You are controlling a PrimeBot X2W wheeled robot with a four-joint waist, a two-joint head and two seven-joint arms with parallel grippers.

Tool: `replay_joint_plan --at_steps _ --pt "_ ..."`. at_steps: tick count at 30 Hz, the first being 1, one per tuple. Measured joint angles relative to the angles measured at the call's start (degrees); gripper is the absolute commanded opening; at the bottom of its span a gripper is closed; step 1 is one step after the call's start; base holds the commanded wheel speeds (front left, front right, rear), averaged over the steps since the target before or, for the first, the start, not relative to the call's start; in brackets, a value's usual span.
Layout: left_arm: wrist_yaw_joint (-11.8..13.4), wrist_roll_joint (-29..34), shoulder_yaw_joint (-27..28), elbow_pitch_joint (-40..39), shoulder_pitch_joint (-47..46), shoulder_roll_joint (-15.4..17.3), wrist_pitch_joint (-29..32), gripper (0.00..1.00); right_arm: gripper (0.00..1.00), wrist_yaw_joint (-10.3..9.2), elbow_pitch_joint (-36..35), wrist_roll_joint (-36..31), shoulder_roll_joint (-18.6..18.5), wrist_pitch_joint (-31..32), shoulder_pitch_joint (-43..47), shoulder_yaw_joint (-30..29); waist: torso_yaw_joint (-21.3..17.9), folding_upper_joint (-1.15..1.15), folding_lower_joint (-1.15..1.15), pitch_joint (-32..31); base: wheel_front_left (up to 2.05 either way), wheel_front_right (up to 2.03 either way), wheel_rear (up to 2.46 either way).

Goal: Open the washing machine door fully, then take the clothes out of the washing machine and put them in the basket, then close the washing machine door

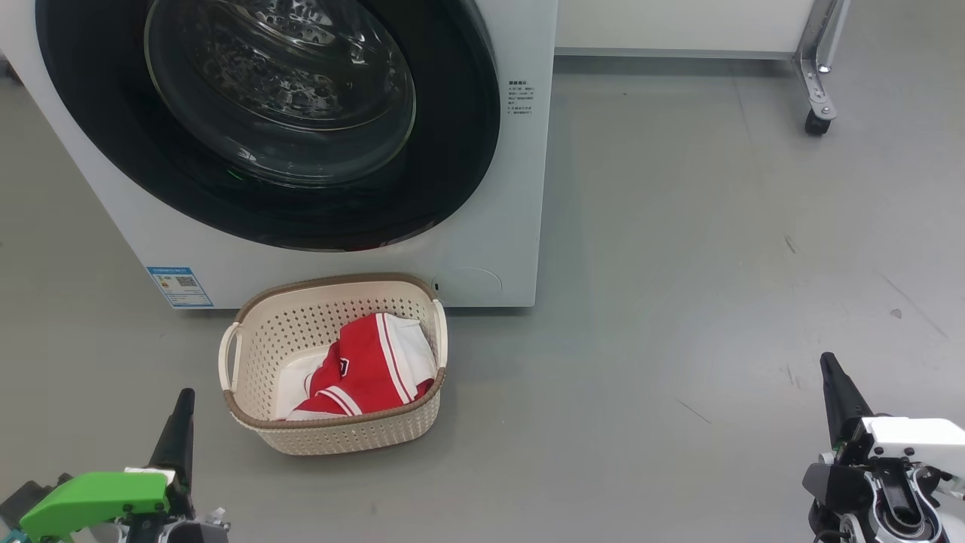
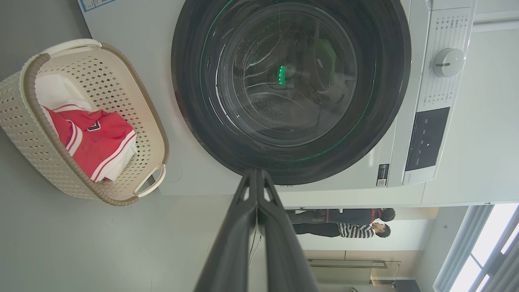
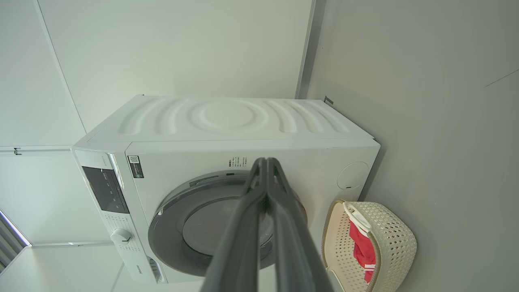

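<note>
Wrapping up: pretty sure this one's basically done, going by how everything sits.
Door: the big round washing machine door with the glossy black rim and bulging clear glass centre [image 1: 271,113] lies flush on the white front-loading washing machine [image 1: 490,249]. It's straight ahead of the left end effector [image 2: 256,174] and well apart from it. Looks shut to me, no gap I can see.
Clothes: the bright red garments with white stripes and panels [image 1: 369,362] are bunched inside the small cream perforated plastic basket with the brown rim [image 1: 339,441]. That stands on the grey floor [image 1: 678,302] just in front of the machine, near the left end effector and a bit to its right. Makes sense, it's a short carry from the door.
Left grip: fingers pressed together, nothing in them.
Other arm: the right end effector [image 3: 265,162] is the same deal, fingers together and empty, basket far off to its left.
Inside: can't spot anything red in the steel drum [image 2: 263,107], though reflections make it hard to be sure.
Why parked so: both sit low and back from the machine, which I read as a rest pose.
</note>
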Motion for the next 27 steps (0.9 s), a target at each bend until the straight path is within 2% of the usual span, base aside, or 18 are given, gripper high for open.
replay_joint_plan --at_steps 27 --pt "0.0 0.0 -0.07 -0.18 0.0 0.0 -0.01 0.0 0.0 0.0 0.0 0.0 0.0 0.0 -0.17 -0.07 0.0 0.0 0.0 0.01 0.0 0.0 0.0"
